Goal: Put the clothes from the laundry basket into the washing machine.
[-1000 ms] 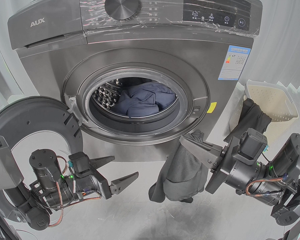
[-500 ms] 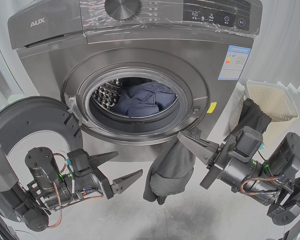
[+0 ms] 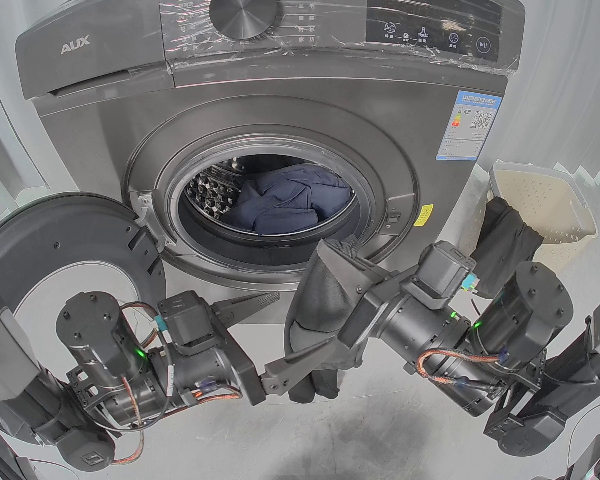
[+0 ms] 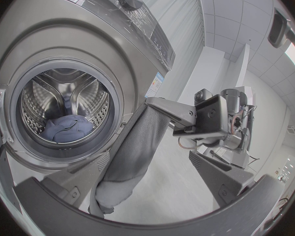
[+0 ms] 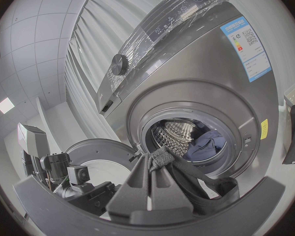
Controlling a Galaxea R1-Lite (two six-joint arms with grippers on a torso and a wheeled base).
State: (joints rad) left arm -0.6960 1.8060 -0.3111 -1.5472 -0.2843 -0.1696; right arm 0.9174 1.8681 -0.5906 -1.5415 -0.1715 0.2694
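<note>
Cloth is in hand at this moment: a grey garment [image 3: 320, 301] hangs in front of the washing machine [image 3: 300, 95], before the lower edge of the round opening to the drum [image 3: 210, 191]. Its top edge is pinched in the right tool [image 3: 332, 251], which is clenched on it. The left tool [image 3: 303, 325] is released, with its jaws spread wide, and in the left wrist view the lower part of the garment hangs between them; I cannot tell whether either jaw touches the cloth. Inside the drum lies a dark blue garment [image 3: 287, 201]. One black garment [image 3: 507, 241] is draped over the rim of the laundry basket [image 3: 553, 201], which stands to the right of the machine. The step in hand seems to be loading the grey garment. To do it well, the left tool should probably close on the hanging tail, so that both ends go up together; otherwise the tail may drag on the rim or end up outside. The right tool should pass well beyond the rim before it lets go, and the open door [image 3: 60, 248] on the left must be avoided.
</note>
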